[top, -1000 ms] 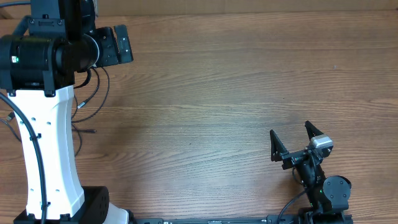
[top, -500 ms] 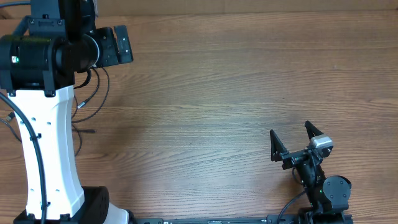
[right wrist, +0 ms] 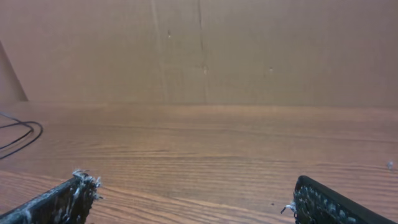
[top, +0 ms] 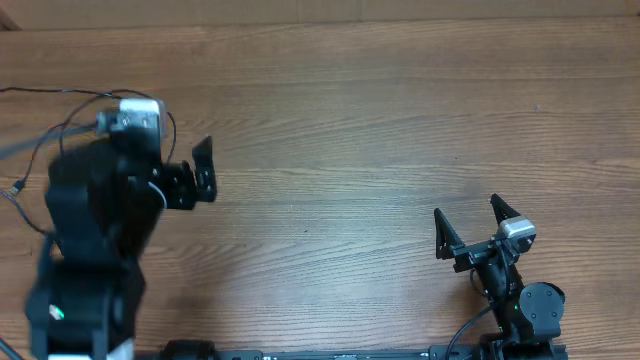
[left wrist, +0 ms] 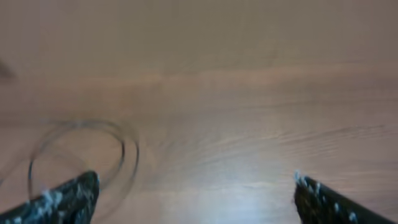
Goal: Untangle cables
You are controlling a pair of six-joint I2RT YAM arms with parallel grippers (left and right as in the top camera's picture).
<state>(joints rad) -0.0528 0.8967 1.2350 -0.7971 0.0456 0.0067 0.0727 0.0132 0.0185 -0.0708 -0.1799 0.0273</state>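
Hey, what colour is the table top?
The table is brown with wood grain, clearest in the overhead view.

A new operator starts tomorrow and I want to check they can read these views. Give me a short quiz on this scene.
1. True or false: the left claw and the right claw both stand open and empty.
2. In the overhead view, the cables lie: A) near the left edge of the table, by the left arm; B) mid-table; C) inside the right claw.
3. What does the left wrist view show on the table, left of centre?
Key: 1 true. 2 A. 3 a blurred cable loop.
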